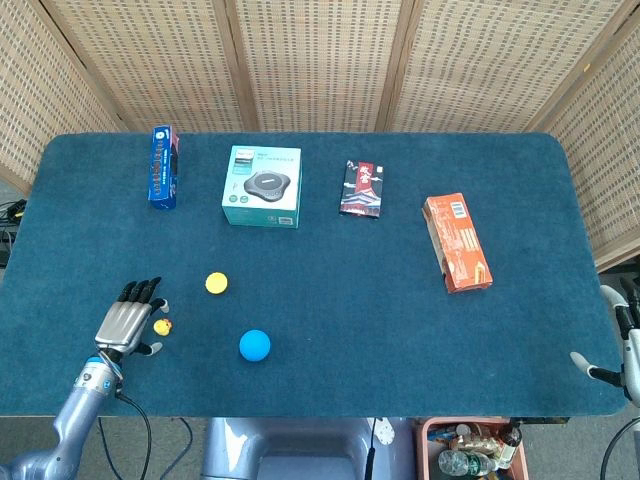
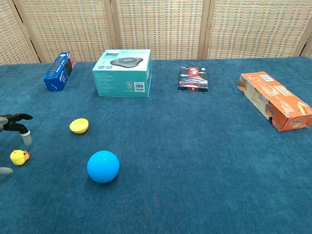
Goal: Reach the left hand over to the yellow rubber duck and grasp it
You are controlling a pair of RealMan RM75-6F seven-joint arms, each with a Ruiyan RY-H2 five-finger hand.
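Left hand (image 1: 127, 322), fingers spread and empty, hovers beside yellow rubber duck (image 1: 162, 327), beak rightward.

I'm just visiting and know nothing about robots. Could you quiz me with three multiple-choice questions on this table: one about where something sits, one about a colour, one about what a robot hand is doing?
1. What lies nearest the yellow rubber duck?
A. orange box
B. left robot hand
C. teal box

2. What colour is the ball?
A. blue
B. red
C. green

3. What is the left robot hand doing?
A. lifting the duck
B. open beside the duck, holding nothing
C. pressing the ball

Answers:
1 B, the hand sits right next to the duck.
2 A, both views show it blue.
3 B, its fingers are spread and the duck lies on the cloth.
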